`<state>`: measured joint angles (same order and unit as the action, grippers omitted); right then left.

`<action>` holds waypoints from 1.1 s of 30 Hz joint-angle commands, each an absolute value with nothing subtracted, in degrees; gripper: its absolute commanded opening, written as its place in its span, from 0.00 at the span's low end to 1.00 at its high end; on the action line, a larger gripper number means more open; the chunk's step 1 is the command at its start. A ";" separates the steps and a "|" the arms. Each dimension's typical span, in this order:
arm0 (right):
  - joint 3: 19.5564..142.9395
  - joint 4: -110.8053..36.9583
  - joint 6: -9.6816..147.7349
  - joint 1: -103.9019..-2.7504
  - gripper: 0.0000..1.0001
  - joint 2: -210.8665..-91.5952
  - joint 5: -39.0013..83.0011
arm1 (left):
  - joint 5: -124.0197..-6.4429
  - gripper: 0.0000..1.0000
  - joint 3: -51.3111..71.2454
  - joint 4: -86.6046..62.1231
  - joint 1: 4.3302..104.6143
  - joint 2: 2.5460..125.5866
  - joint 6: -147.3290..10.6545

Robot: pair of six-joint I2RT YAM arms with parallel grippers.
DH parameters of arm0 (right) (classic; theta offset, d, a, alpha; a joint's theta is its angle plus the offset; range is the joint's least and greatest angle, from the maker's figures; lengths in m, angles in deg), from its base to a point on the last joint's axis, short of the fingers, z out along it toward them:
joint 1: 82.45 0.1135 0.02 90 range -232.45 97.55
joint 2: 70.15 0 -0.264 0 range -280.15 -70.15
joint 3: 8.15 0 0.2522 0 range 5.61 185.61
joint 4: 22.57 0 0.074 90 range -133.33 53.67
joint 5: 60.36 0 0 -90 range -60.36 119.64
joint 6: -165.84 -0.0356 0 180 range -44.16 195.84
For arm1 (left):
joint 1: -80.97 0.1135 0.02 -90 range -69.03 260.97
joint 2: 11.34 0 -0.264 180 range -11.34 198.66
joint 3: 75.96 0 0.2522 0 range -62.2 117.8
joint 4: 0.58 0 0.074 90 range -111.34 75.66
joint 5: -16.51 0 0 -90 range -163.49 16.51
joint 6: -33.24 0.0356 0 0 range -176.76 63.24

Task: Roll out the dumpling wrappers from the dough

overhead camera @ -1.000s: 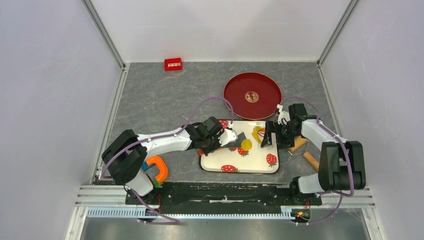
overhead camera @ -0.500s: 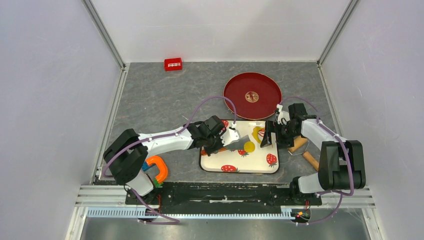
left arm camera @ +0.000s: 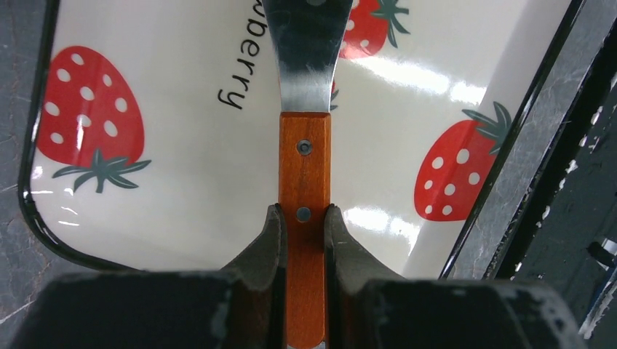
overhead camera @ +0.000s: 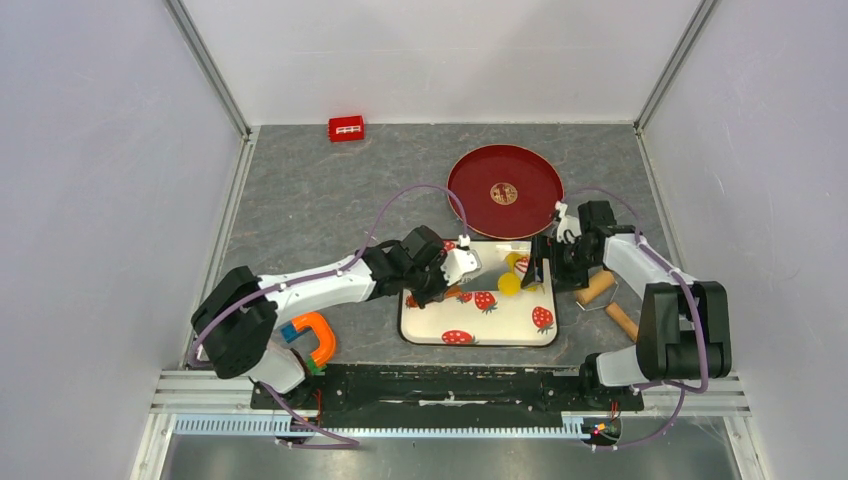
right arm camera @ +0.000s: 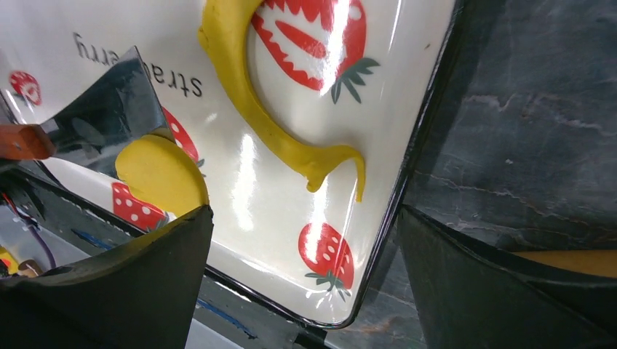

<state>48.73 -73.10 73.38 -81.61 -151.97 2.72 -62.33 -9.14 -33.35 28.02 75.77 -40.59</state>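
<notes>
A small round yellow wrapper [overhead camera: 509, 284] lies on the strawberry tray [overhead camera: 470, 325] near its right side; in the right wrist view the wrapper [right arm camera: 161, 174] sits against the tip of a spatula blade [right arm camera: 109, 102]. A ragged yellow leftover dough strip [right arm camera: 247, 94] curves along the tray's far right corner. My left gripper [left arm camera: 304, 214] is shut on the spatula's orange wooden handle [left arm camera: 304, 160], the blade [left arm camera: 305, 51] pointing right across the tray. My right gripper [right arm camera: 305, 211] is open and empty, over the tray's right edge, just right of the wrapper.
A red plate [overhead camera: 504, 190] stands behind the tray. A tan wooden roller [overhead camera: 595, 288] lies on the mat right of the tray. An orange clamp-like tool [overhead camera: 315, 335] lies by the left arm's base. A small red box [overhead camera: 346, 128] sits far back left.
My left gripper has moved right with the spatula, and the yellow wrapper has shifted right with it, closer to my right gripper. My right gripper has shifted slightly farther back.
</notes>
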 commanded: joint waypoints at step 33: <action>87.51 -68.27 64.33 -71.99 0.04 -166.56 -3.51 | -69.75 0.02 18.03 -32.19 39.84 90.33 -59.49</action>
